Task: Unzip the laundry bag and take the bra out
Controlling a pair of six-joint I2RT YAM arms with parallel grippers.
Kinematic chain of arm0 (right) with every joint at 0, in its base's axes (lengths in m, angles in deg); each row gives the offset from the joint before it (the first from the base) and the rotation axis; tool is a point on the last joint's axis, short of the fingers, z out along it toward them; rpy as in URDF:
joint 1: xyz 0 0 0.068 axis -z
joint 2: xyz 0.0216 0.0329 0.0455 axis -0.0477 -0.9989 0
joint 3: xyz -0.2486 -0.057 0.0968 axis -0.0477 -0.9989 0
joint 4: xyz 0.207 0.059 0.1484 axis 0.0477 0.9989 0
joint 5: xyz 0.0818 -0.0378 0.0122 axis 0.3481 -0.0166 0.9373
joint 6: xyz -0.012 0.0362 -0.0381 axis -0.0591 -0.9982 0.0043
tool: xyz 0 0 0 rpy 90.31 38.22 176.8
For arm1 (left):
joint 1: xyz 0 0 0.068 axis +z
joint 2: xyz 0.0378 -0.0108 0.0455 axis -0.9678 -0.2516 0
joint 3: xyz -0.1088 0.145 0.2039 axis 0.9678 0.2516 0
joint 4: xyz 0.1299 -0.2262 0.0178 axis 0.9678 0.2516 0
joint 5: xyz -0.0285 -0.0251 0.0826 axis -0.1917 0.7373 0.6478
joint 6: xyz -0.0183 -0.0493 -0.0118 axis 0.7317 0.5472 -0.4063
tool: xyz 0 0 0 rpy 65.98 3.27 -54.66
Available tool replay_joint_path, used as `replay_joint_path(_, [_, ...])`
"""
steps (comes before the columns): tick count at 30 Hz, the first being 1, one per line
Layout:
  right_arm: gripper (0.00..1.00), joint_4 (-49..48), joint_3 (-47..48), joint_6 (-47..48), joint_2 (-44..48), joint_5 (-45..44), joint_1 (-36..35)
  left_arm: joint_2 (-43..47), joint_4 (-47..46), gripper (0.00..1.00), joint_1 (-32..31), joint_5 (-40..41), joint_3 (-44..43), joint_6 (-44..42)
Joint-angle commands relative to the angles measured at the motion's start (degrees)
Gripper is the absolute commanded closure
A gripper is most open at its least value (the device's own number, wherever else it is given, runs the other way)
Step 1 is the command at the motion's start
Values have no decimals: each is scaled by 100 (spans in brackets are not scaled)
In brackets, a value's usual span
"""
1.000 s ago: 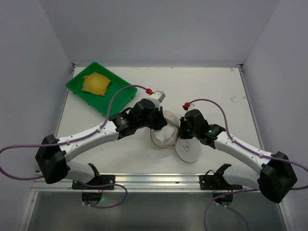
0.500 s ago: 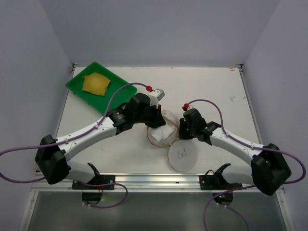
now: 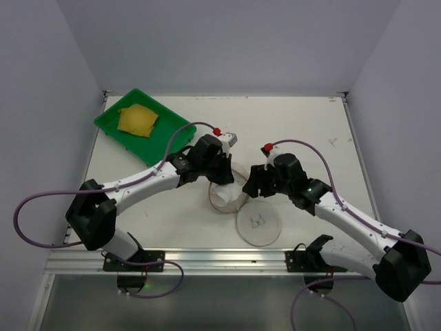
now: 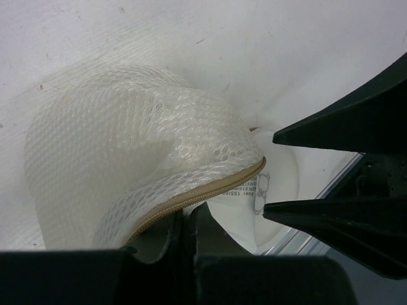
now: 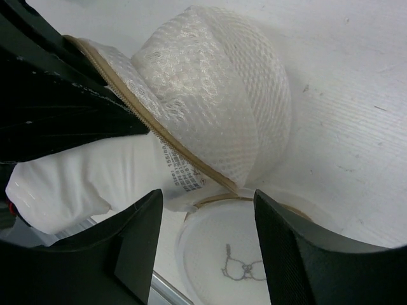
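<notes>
The laundry bag (image 3: 222,196) of white mesh lies at mid-table with its mouth unzipped. Its round lid (image 3: 258,222), marked with a small black drawing, lies flat on the table in front of it. My left gripper (image 3: 222,172) is shut on the bag's tan zip rim (image 4: 210,190), its jaws pressed together (image 4: 184,221). White fabric with a printed size label, the bra (image 5: 82,178), bulges out of the opening. My right gripper (image 3: 253,185) stands open just right of the bag, its fingers (image 5: 137,244) by the lid's far rim without touching the fabric.
A green tray (image 3: 173,134) sits at the back left with a soft yellow item (image 3: 138,121) in it. Purple cables loop off both arms. A metal rail (image 3: 220,258) runs along the table's near edge.
My right gripper has opened. The right gripper rose a little at the bag's right side. The left gripper kept its hold.
</notes>
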Motion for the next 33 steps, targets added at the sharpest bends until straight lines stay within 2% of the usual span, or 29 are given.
replay_joint_path(1, [38,-361,37,261,-330,363,4,100,-85,100,34,-152,-230,-133])
replay_joint_path(3, [39,-475,46,314,-611,354,4,161,-59,100,34,-160,-212,-176])
replay_joint_path(5, [46,-537,55,349,-779,250,4,222,-42,100,69,-195,-151,-220])
replay_joint_path(6, [54,-537,55,367,-919,197,12,258,-24,100,78,-204,-125,-256])
replay_joint_path(9, [65,-590,55,367,-1060,187,21,372,-129,100,165,-405,60,-308])
replay_joint_path(12, [87,-590,72,358,-1140,126,21,504,-287,100,236,-774,323,-387])
replay_joint_path(16, [100,-520,72,253,-1078,-155,118,592,-191,100,245,-1258,482,-773])
replay_joint_path(21, [100,-160,361,104,-1192,-305,224,741,-348,100,245,-2504,701,-1406])
replay_joint_path(24, [100,-98,485,51,-1359,-208,223,803,-699,100,245,-2884,658,-1407])
replay_joint_path(29, [100,-19,626,-46,-1728,-200,215,996,-1622,100,289,-2815,403,-969])
replay_joint_path(33, [100,34,486,-169,-1843,-261,223,1207,-2867,100,683,-2517,306,-58])
